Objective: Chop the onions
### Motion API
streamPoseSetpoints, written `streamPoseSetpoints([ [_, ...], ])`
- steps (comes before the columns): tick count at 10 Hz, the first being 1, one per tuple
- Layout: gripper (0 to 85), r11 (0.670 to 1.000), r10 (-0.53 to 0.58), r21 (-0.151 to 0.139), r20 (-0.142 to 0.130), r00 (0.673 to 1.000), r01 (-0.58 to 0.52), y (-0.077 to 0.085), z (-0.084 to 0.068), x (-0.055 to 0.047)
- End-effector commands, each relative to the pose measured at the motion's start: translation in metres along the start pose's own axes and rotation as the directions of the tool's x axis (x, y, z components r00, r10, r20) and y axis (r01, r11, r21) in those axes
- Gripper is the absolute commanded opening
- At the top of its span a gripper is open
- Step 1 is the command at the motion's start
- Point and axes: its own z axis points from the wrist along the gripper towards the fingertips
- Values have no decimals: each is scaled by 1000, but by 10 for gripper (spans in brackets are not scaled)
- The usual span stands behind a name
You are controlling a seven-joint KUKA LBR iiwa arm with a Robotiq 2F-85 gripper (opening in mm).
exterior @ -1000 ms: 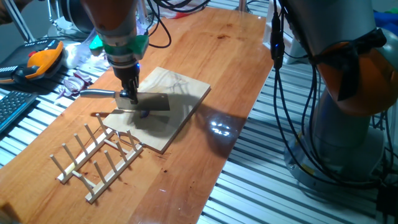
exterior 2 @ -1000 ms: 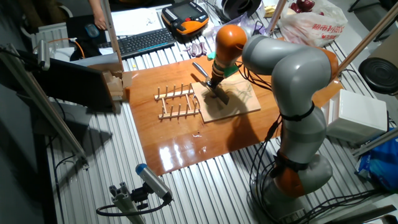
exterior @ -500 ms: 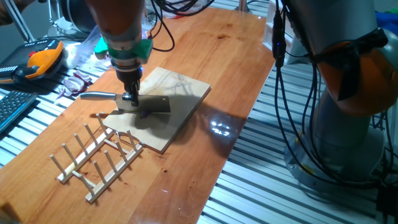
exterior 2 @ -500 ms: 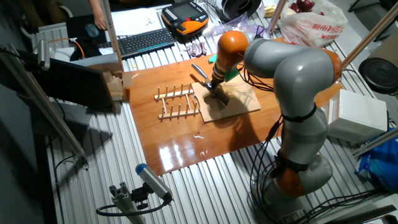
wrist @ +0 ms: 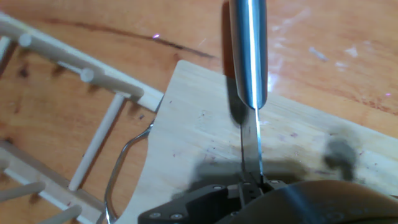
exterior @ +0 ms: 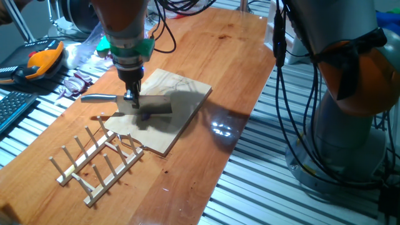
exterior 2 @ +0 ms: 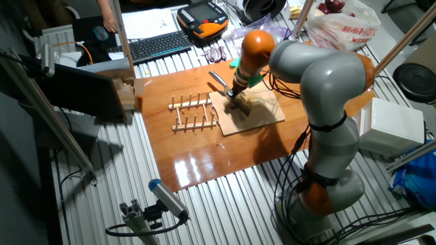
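At the left centre of one fixed view, the hand (exterior: pixel 130 99) points straight down over the wooden board (exterior: pixel 164 111), its two dark fingers pinched narrow on the spine of a knife (exterior: pixel 128 102). The knife lies level, its steel handle reaching toward the left edge of the frame and its broad blade stretching right across the board's near-left part. In the hand view the knife (wrist: pixel 250 93) runs up the middle of the frame, edge down, with the round handle at the top and the thin blade spine clamped between the dark fingers at the bottom edge. A small purple speck, the onions (exterior: pixel 144 115), sits on the board just under the blade, right of the fingers; it is too small to tell its shape. In the hand view only faint purple flecks show on the pale board (wrist: pixel 199 143), too blurred to make out.

Below and left of the board, a wooden dish rack (exterior: pixel 97 159) with upright pegs lies on the worktop (exterior: pixel 231 56), one corner touching the board's lower left edge. At the far left of the frame a loose pile of purple onion strips (exterior: pixel 76 82) rests near the worktop's edge, and beyond it an orange controller (exterior: pixel 39 61). In the other fixed view a keyboard (exterior 2: pixel 158 45) lies above the worktop, upper centre
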Motion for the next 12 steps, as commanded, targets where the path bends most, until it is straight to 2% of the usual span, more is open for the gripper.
streamPoseSetpoints([
  [1, 0, 1000, -2, -1, 2, 1000, 2, -2, -4, -1],
  [8, 0, 1000, -19, 15, 7, 1000, 19, -4, -3, 0],
  [12, 0, 999, -29, 22, 23, 999, 28, -7, 5, 3],
])
